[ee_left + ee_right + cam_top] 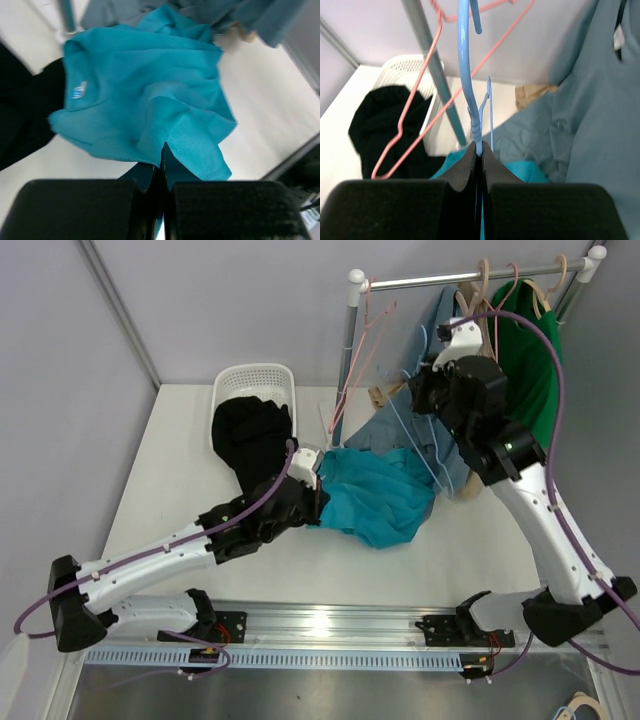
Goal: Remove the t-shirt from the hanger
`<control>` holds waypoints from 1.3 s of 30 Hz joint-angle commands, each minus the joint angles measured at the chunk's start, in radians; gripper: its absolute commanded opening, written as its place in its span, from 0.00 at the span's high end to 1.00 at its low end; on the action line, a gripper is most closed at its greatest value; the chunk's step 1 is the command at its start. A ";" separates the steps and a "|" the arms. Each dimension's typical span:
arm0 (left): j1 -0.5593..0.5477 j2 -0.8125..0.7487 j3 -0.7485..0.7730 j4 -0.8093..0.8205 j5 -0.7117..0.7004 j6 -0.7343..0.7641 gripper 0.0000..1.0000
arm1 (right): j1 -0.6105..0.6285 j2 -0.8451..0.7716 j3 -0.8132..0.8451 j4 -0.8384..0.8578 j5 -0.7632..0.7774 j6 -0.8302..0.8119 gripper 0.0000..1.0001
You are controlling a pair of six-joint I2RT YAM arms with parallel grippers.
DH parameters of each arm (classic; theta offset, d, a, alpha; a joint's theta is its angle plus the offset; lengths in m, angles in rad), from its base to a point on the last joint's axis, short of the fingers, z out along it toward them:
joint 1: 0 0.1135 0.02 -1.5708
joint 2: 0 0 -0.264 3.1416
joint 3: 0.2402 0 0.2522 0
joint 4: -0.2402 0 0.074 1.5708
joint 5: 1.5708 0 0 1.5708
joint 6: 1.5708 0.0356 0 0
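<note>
Top external view, Mia: where does the crumpled teal cotton t-shirt (385, 495) lie?

On the white bench (170, 460), Leo, near its middle and just right of the left jaws. Its far right edge meets a grey-blue garment (445, 435) that hangs from the metal rail (470, 278) and drapes down onto the bench.

And the left jaws?

The left wrist view shows them pressed together on a fold at the shirt's edge. The rest of the cloth spreads out beyond them.

The right ones?

Raised near the rail. In the right wrist view they are pinched shut on the twisted neck of a light-blue wire hanger (465, 75), with its hook pointing up. A bit of teal shows just under them.

Is the hanger inside the shirt?

I cannot tell. From above, its thin wire runs down to the shirt's upper right edge.

What else is there?

A white plastic basket (255, 370) sits at the back left, and a black garment (250, 435) in it spills over the near rim. Pink wire hangers (421, 76) hang at the rail's left end and a green garment (525, 365) at its right.
</note>
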 commanded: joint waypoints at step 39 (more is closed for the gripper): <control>0.944 0.815 1.368 0.097 0.487 0.030 0.99 | -0.159 0.550 0.461 0.376 -0.115 -0.093 1.00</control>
